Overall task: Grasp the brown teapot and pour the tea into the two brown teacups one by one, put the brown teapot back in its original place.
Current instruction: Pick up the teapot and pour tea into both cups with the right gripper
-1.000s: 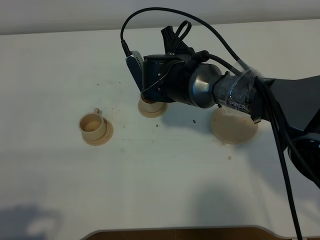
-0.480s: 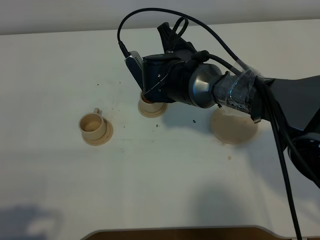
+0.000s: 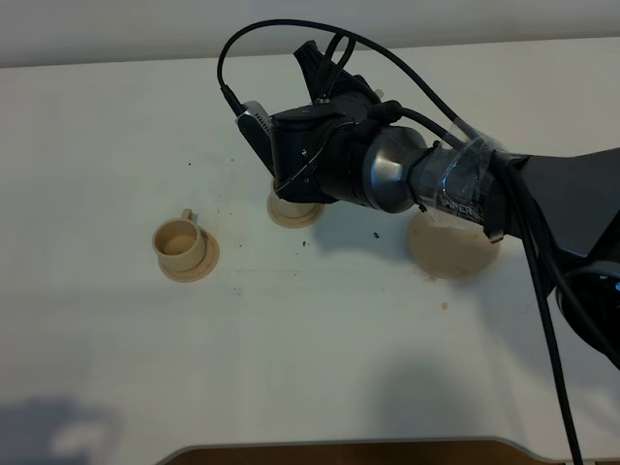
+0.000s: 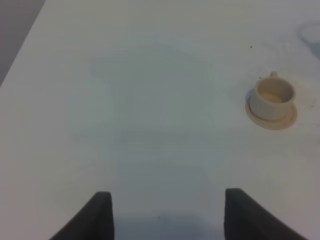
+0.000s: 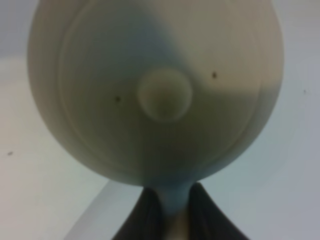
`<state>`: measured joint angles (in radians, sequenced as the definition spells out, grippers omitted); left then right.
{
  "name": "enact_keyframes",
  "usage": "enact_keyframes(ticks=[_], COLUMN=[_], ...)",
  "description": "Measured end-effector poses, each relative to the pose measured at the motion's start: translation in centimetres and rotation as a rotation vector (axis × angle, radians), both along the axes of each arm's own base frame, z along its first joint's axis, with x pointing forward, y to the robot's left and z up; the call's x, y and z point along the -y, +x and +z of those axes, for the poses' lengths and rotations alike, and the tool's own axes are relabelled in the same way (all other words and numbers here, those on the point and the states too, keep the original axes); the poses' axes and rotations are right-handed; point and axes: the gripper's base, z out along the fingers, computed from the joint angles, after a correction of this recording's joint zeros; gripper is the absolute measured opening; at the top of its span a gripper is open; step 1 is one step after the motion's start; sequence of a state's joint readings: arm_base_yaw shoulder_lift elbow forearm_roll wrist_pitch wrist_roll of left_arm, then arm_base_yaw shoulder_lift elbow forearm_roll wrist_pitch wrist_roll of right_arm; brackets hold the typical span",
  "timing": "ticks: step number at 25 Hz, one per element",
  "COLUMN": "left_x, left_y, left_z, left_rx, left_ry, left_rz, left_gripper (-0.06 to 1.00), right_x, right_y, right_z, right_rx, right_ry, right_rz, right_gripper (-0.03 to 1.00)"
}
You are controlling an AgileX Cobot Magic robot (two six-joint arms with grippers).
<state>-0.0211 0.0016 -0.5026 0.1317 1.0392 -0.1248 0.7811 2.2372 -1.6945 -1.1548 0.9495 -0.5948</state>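
Note:
My right arm point(image 3: 387, 170) reaches across the middle, its wrist above the middle teacup, of which only the saucer point(image 3: 294, 215) shows below it. The brown teapot point(image 5: 155, 95) fills the right wrist view, lid knob facing the camera; the arm hides it in the exterior view. My right gripper point(image 5: 171, 212) is shut on the teapot's handle. The other teacup point(image 3: 181, 242) stands on its saucer at the left, also in the left wrist view point(image 4: 271, 98). The wide round saucer point(image 3: 450, 250) lies bare at the right. My left gripper point(image 4: 167, 212) is open and empty over bare table.
The white table point(image 3: 320, 329) has small dark specks near the middle cup. Black cables point(image 3: 542, 320) loop above and trail down the right side of the right arm. The table's front edge runs along the bottom of the exterior view.
My right wrist has tilted and shifted slightly left over the middle cup, now covering more of it. The left cup and the wide saucer have not moved.

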Motion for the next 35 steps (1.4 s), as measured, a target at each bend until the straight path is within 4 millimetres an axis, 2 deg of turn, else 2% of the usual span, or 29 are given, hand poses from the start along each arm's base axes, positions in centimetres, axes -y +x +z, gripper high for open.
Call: enact_keyframes(ticks=[35], left_x=[0.00], left_y=[0.00], left_z=[0.00], left_rx=[0.000], left_ry=[0.000], left_rz=[0.000], left_gripper=[0.50], right_x=[-0.31], right_y=[0.48], right_z=[0.60], right_rx=[0.036], right_ry=[-0.149], right_rz=[0.136], right_gripper=[0.12])
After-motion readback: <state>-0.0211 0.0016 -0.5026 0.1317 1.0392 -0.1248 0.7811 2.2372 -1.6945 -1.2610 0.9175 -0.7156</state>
